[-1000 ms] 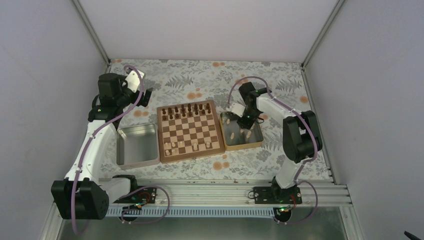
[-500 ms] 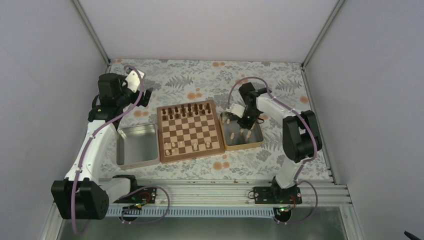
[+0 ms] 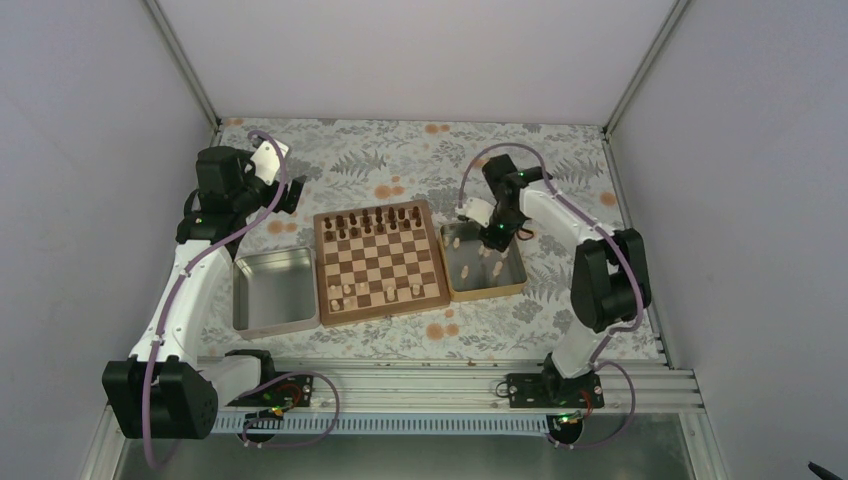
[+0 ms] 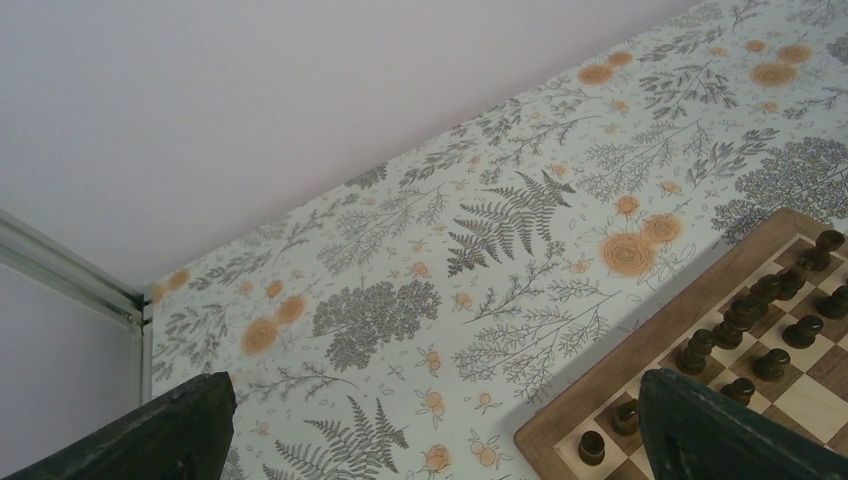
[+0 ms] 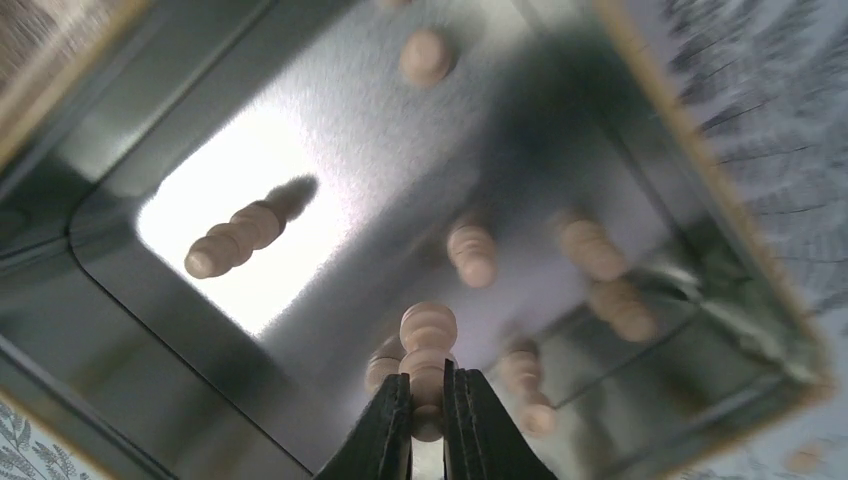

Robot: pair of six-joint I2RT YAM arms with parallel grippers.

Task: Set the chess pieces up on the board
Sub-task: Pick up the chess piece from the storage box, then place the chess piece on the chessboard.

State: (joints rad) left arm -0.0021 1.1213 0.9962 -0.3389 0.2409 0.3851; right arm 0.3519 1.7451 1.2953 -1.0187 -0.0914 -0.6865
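Walls: plain pale panels close the space in on three sides, with metal posts in the far corners.
Table (image 3: 400,150): covered in a floral cloth of ferns and orange blooms; both arm bases sit on a rail at the near edge.
Board (image 3: 381,262): in the middle of the table, squeezed between two trays.
Dark pieces (image 3: 370,222): two rows along the Board's far edge.
Chess pieces (image 3: 375,292): a few pale ones stand on the Board's near rows; more lie loose in the right tray.
Left tray (image 3: 272,290): shiny metal, just beside the Board's left edge.
Right tray (image 3: 490,290): wooden rim and mirror-like floor, against the Board's right edge; its wall stands between the loose pieces and the Board.
Right end effector (image 5: 428,385): over the far part of the right tray, fingers pinched narrow on one pale piece (image 5: 428,340), its base poking out past the tips.
Crowding: other pale ones lie close around the held one, doubled by reflections; one stands upright in a bright patch.
Left end effector (image 4: 437,378): off the Board's far left corner above the cloth, fingers spread wide, holding nothing.
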